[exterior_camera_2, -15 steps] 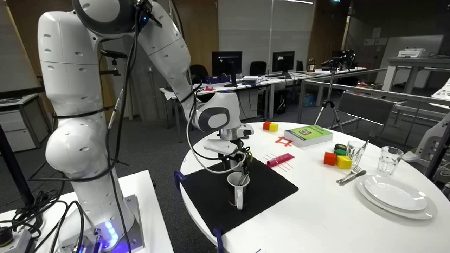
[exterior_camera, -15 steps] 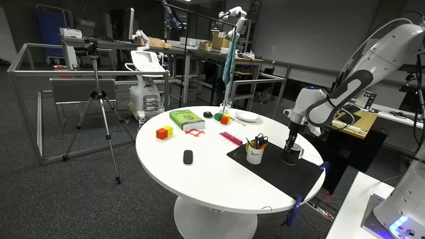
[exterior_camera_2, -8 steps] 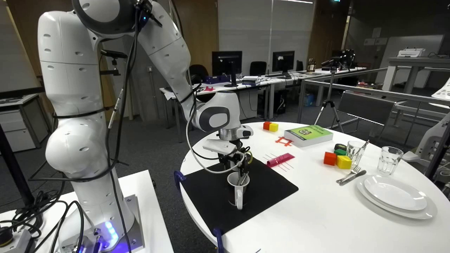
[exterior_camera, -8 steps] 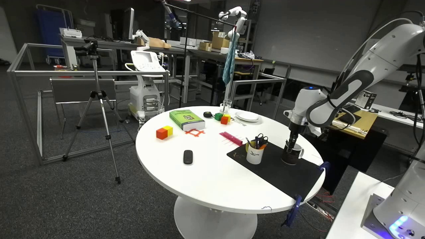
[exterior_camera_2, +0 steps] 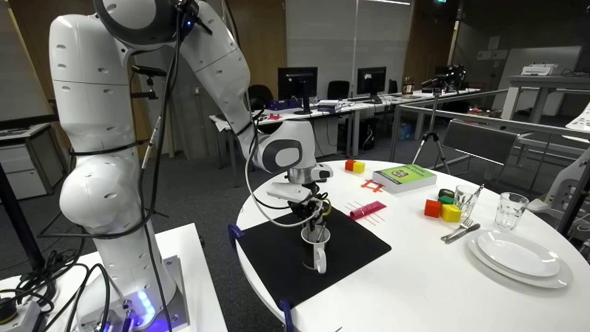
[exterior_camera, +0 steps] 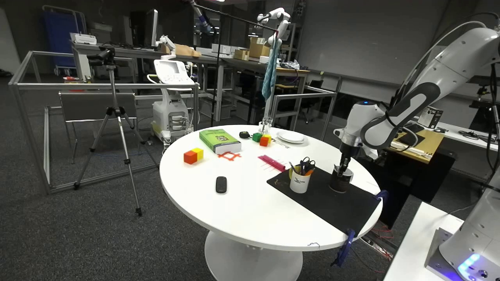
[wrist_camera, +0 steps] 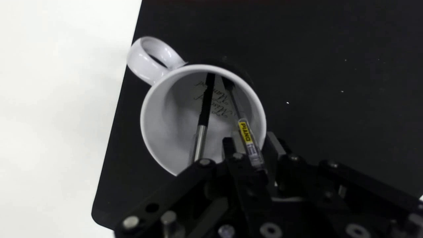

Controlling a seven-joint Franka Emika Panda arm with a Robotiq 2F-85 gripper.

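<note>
In an exterior view the arm (exterior_camera_2: pixel 219 76) bends at the top and slopes down over the table (exterior_camera_2: pixel 415 281), gripper (wrist_camera: pixel 254 143) pointing steeply downward. Fingers (wrist_camera: pixel 228 145) stand a narrow gap apart across the mug's rim, one inside, one outside, clear pen (wrist_camera: pixel 246 134) between; cannot tell if clamped. Mug (wrist_camera: pixel 185 119) stands upright on the mat (wrist_camera: pixel 314 49).

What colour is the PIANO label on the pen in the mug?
The PIANO label is yellow; it shows best in the wrist view.
</note>
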